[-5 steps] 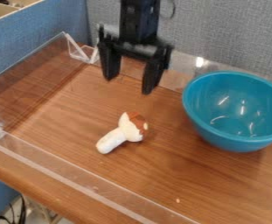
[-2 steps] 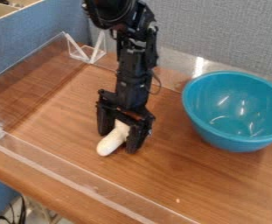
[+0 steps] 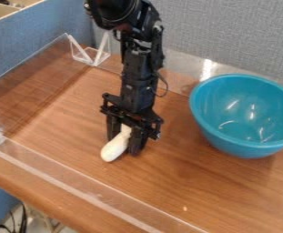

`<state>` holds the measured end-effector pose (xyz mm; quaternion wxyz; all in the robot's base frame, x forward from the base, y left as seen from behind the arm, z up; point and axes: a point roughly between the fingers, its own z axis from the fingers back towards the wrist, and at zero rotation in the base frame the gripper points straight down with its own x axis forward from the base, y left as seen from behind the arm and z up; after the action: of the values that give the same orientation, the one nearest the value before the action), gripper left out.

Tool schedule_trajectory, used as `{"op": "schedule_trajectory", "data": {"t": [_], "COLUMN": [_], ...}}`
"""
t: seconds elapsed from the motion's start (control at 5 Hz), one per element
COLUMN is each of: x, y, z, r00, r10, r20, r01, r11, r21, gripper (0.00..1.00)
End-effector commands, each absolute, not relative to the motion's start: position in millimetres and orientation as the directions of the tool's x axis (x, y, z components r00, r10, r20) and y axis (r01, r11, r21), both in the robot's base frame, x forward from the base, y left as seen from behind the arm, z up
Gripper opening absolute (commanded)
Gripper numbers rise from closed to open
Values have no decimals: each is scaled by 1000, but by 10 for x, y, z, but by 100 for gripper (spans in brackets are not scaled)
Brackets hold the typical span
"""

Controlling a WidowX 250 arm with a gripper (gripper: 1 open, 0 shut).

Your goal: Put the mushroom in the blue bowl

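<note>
The mushroom [image 3: 115,148] lies on the wooden table [image 3: 58,105]. Only its cream stem shows, poking out toward the front left; the cap is hidden between the fingers. My gripper [image 3: 131,138] points down onto it, and its black fingers [image 3: 147,136] have closed in against both sides of the mushroom. The blue bowl [image 3: 217,114] stands to the right, apart from the gripper, with nothing in it.
A low clear plastic wall [image 3: 83,189] runs along the front and left edges of the table, with a clear bracket [image 3: 85,50] at the back. A blue partition [image 3: 35,41] rises behind the left side.
The gripper came down from above the table onto the mushroom. Its fingers then drew in from wide open to rest against the mushroom's sides.
</note>
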<state>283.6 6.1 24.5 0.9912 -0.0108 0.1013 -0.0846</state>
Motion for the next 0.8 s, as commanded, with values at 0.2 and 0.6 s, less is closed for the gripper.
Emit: {"op": "schedule_trajectory", "data": {"t": [0.2, 0.6], "x": [2785, 2777], "y": [147, 87], "z": [567, 650], "r00": [981, 997], "r10": [-173, -28], "r20": [-89, -69], "r01": [170, 23], "r11": [984, 997], "r21": [-48, -69], "gripper": [0, 0]}}
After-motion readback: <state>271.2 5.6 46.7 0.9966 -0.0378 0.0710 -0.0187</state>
